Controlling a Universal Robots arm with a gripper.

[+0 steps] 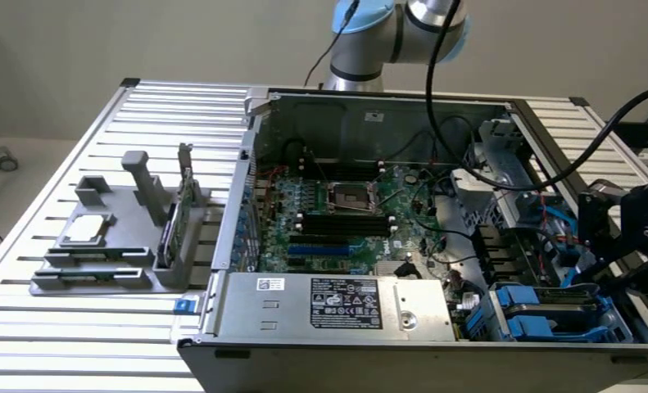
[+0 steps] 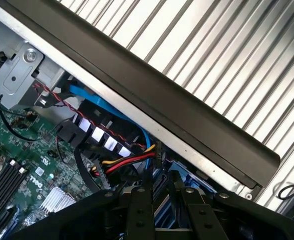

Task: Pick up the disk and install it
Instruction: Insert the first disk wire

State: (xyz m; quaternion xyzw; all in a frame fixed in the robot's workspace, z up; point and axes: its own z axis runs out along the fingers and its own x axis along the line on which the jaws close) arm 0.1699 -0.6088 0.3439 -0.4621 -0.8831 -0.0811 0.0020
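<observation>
At the drive bay, on the exterior view's right of the open computer case (image 1: 411, 368), the gripper (image 1: 627, 246) hung just above the disk (image 1: 526, 315), which lay low in the bay on its blue rails. Claw opening: partly open; could not tell whether it had any hold. Judged step: install, seating stage. Next move calls for staying square to the bay and clear of the cables (image 2: 129, 161).
</observation>
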